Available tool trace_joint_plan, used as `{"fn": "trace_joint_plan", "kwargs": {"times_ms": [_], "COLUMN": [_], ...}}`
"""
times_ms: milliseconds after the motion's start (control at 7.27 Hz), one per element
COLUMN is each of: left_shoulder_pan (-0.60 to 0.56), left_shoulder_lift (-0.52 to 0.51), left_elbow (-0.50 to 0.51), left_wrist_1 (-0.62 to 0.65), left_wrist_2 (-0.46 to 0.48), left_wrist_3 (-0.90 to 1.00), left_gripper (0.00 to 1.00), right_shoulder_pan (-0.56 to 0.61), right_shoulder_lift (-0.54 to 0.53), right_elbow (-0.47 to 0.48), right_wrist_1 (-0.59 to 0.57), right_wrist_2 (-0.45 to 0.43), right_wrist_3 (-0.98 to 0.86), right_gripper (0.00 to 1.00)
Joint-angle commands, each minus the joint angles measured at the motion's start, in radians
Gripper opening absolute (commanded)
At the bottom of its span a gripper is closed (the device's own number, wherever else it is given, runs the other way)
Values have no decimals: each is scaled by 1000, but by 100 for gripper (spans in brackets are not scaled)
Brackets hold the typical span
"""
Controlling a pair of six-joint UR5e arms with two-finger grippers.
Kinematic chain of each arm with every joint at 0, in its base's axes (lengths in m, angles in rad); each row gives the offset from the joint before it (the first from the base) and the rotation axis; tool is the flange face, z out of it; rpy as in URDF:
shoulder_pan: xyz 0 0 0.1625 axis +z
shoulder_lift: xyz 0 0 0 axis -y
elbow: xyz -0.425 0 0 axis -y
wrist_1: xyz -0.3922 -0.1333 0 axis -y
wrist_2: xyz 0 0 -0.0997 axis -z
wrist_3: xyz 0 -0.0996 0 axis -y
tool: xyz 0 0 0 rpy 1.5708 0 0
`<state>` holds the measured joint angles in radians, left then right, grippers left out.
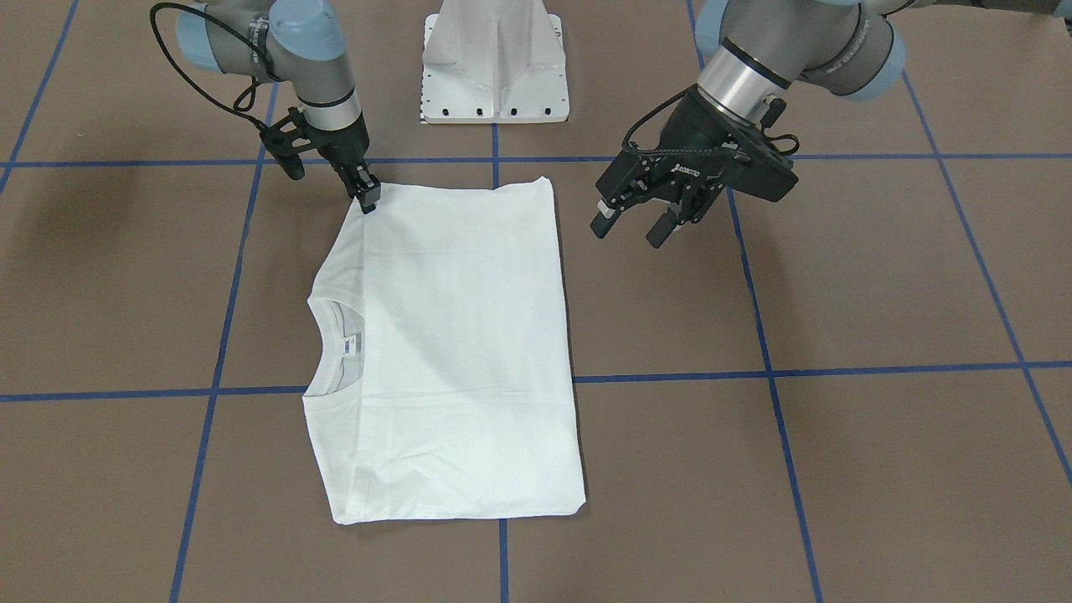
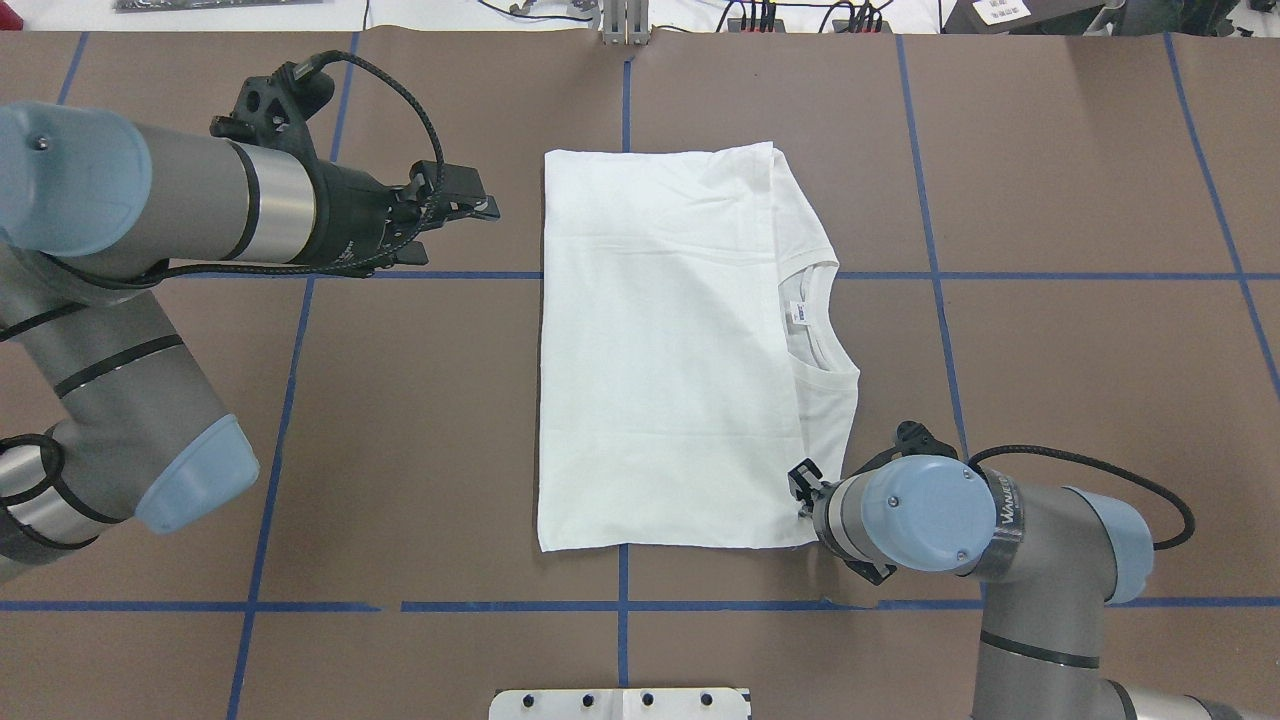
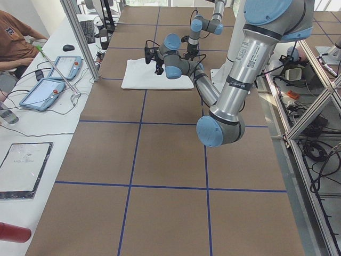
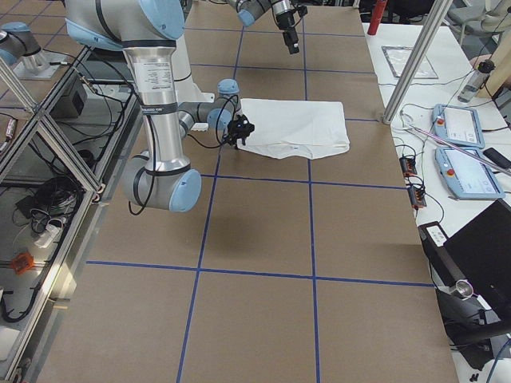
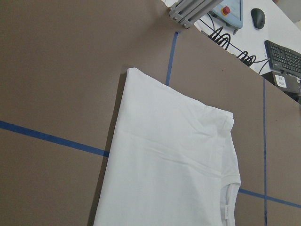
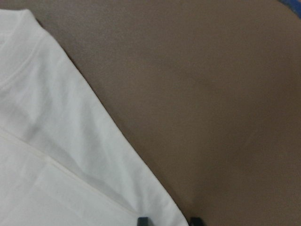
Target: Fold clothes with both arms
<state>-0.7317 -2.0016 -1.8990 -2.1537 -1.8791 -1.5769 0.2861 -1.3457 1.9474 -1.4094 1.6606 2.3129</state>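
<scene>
Here, a brown table (image 1: 879, 276) crossed by blue tape lines (image 1: 670, 377) bears the white shirt (image 1: 461, 335), folded flat into a rectangle at centre, its collar (image 1: 343, 308) toward the robot's right. The bulky left gripper (image 1: 628, 230) hovers beside the shirt and apart from it, jaws wide. The slim right gripper (image 1: 367, 197) sits at the robot-side corner by the collar, jaws narrowly parted. A small neck label (image 1: 349, 345) lies inside the collar.

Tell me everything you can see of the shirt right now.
The shirt is white, soft cloth, folded into a neat rectangle with no sleeves showing. Its crew neck, with a small label inside, faces up on the robot's right-hand edge. It lies flat on the brown table. The right gripper is at its near right corner; whether it grips is unclear. The open left gripper is clear of it.
</scene>
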Motion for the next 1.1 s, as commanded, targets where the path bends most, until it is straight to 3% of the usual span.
{"fn": "trace_joint_plan", "kwargs": {"times_ms": [0, 412, 550, 688, 962], "left_shoulder_pan": [1, 15, 49, 114, 306], "left_shoulder_lift": [10, 18, 68, 142, 182], "left_elbow": [-6, -18, -64, -127, -169], "left_wrist_1": [0, 0, 0, 0, 56], "left_wrist_2": [0, 0, 5, 35, 174], "left_wrist_3": [0, -33, -67, -95, -176], "left_gripper": [100, 100, 100, 100, 100], "right_shoulder_pan": [2, 16, 13, -8, -51], "right_shoulder_lift": [2, -10, -10, -38, -61], "right_elbow": [5, 60, 79, 105, 137], "right_wrist_1": [0, -11, -17, -17, -17], "right_wrist_2": [5, 44, 44, 56, 56], "right_wrist_3": [-1, 0, 3, 5, 7], "right_gripper": [0, 0, 0, 0, 0]}}
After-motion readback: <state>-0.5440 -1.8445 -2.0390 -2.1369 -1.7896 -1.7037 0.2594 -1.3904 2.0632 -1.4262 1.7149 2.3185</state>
